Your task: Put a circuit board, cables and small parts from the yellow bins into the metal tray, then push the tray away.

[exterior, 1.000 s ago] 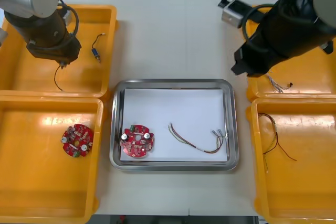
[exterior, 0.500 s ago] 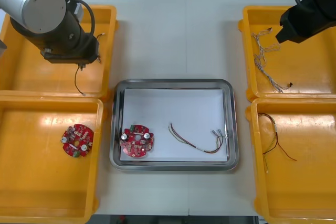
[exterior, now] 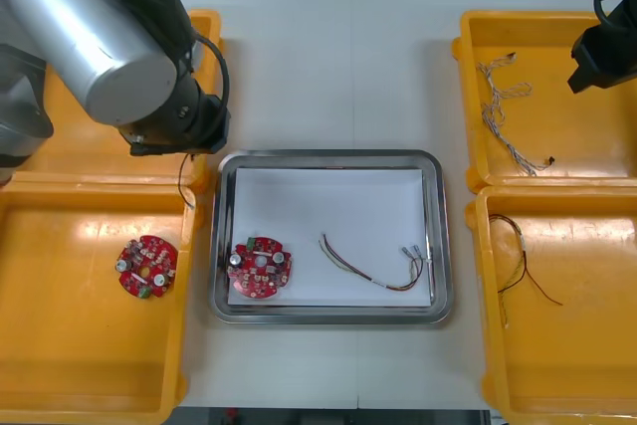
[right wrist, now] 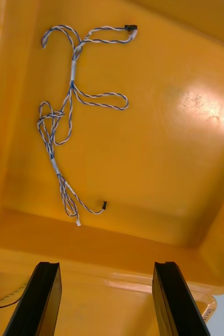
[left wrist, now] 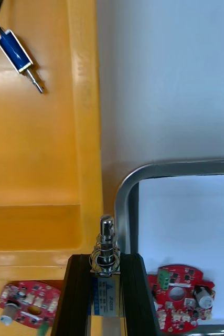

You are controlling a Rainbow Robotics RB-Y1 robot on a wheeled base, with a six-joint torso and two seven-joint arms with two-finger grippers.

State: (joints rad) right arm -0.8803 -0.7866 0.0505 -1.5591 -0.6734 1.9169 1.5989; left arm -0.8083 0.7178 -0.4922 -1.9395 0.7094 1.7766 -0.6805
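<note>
Small metal part (left wrist: pixel 107 236): rigid, light, perhaps slippery. Left gripper (left wrist: pixel 105 262) clamps its body beside the metal tray (left wrist: pixel 123 210)'s far-left corner. Right gripper (right wrist: pixel 107 268) spread, over the far-right yellow bin (right wrist: pixel 159 131).

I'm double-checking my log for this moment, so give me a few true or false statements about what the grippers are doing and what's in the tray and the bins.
The left gripper is shut on a small metal part. True.
The metal tray holds two circuit boards. False: one circuit board lies in it; a second board lies in the near left bin.
The right gripper is open over the far right bin. True.
The red and yellow cable lies in a yellow bin. False: it lies in the tray, beside the circuit board.
</note>
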